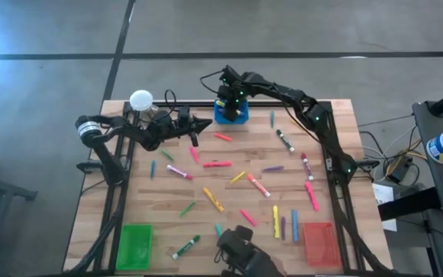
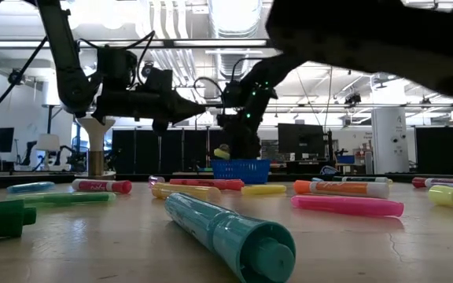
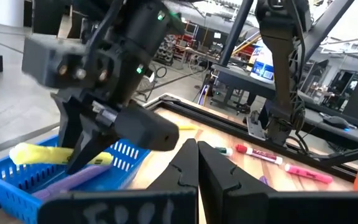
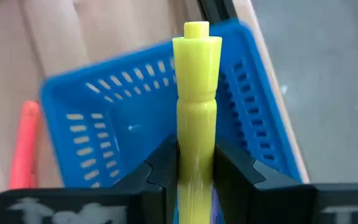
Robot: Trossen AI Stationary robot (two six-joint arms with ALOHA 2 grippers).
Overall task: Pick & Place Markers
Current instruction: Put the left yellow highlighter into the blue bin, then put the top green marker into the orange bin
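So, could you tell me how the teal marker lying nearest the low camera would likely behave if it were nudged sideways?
The teal cylindrical plastic marker would probably roll: its barrel is round and the wooden table looks flat. It looks rigid, so it should not bend. Being small plastic, it is likely light.

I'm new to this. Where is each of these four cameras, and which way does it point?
High view: above, looking straight down on the table; both arms show.
Low view: at tabletop height, looking level across the markers; arms hang above.
Left wrist view: on the left arm, past its shut left gripper toward the right arm.
Right wrist view: on the right arm, looking down on the right gripper around a yellow marker.
All four show the blue tray.
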